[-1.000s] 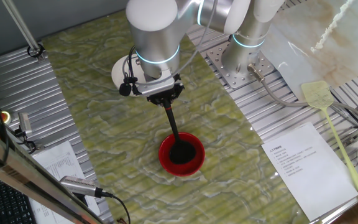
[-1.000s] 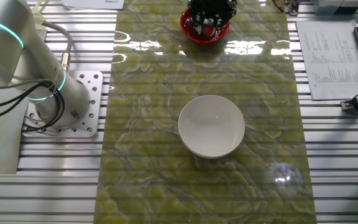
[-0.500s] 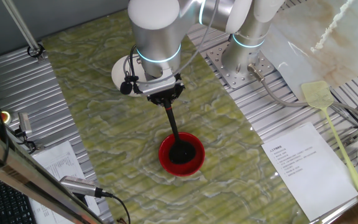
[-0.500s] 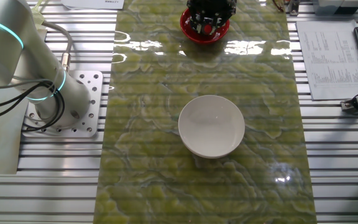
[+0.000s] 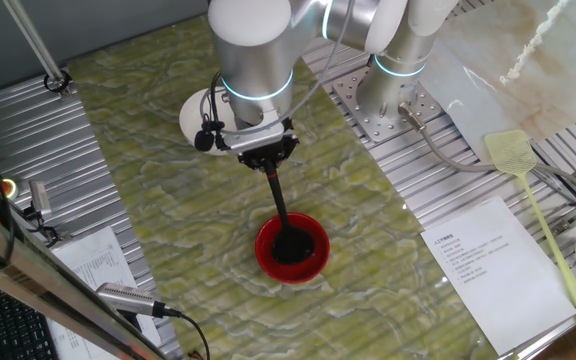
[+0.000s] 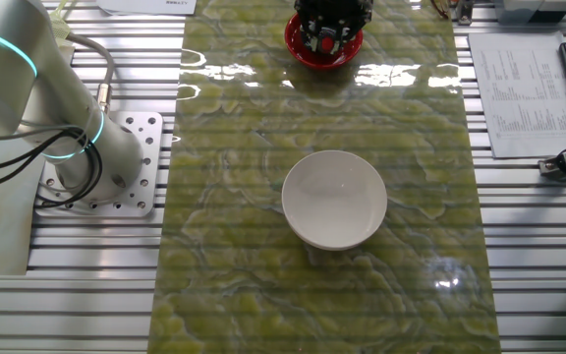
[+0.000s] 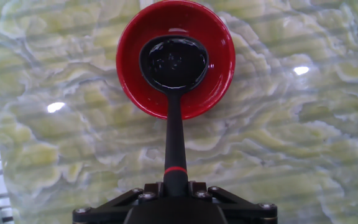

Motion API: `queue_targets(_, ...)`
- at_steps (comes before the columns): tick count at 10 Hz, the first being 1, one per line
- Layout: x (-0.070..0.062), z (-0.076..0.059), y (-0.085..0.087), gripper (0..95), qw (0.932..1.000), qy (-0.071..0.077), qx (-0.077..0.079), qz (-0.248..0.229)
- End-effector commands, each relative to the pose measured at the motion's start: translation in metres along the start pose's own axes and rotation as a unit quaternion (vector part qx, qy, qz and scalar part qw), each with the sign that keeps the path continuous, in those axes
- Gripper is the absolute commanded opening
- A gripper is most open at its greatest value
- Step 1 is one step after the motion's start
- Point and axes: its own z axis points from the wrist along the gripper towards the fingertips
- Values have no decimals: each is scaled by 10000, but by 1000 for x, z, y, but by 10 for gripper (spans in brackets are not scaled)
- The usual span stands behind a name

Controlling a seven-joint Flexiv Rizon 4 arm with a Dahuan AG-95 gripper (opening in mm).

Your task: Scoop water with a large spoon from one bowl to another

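The black large spoon [image 7: 173, 134] hangs from my gripper [image 7: 174, 191], which is shut on its handle just above a red band. Its round scoop [image 7: 174, 62] sits inside the red bowl [image 7: 219, 81], and a faint sheen of water [image 7: 178, 60] shows in the scoop. In one fixed view the handle [image 5: 277, 195] slants down from the gripper [image 5: 261, 158] into the red bowl [image 5: 315, 262]. The white bowl [image 6: 334, 199] stands apart on the mat in the other fixed view, where the hand hides most of the red bowl [image 6: 294, 39].
A green marbled mat [image 5: 148, 130] covers the table. The arm's base [image 5: 393, 95] is bolted at the back right. A printed sheet [image 5: 483, 260] and a yellow fly swatter [image 5: 533, 205] lie to the right. A cable and microphone [image 5: 133, 300] sit near the front left.
The gripper and spoon have barely moved; the scoop stays in the red bowl.
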Motion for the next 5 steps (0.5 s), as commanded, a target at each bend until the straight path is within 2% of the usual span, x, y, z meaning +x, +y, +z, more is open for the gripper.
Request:
queue_targets(1, 1, 0, 1, 0, 10000, -28, 36, 35)
queue_targets(5, 1, -1, 1, 0, 9999, -46, 86, 42)
